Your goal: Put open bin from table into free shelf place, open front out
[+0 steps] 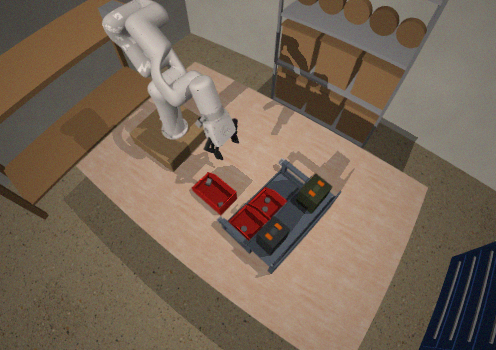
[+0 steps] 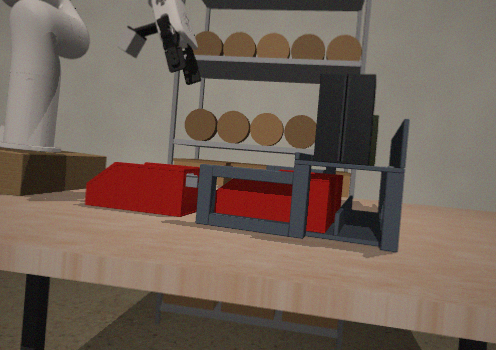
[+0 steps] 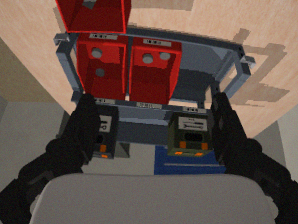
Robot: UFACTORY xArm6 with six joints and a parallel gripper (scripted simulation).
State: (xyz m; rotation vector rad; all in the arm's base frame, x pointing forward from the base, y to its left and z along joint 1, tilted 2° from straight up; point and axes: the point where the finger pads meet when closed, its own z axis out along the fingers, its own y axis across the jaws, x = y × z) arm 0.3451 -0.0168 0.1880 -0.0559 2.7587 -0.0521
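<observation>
The loose red open bin (image 1: 215, 193) lies on the table to the left of the grey shelf (image 1: 282, 213), with small grey parts in it. Two red bins (image 1: 248, 221) (image 1: 267, 202) stand side by side in the shelf's row. The free place (image 3: 200, 86) is beside them, at the row's far end (image 2: 357, 220). My gripper (image 1: 220, 145) (image 2: 180, 60) is open and empty. It hangs high above the table, behind and above the loose bin (image 3: 154, 129).
A dark grey box (image 1: 272, 235) and an olive green box (image 1: 313, 192) sit on the shelf's upper board behind the bins. My arm's base stands on a brown block (image 1: 167, 143). A tall rack with cartons and round discs (image 1: 350, 53) stands beyond the table.
</observation>
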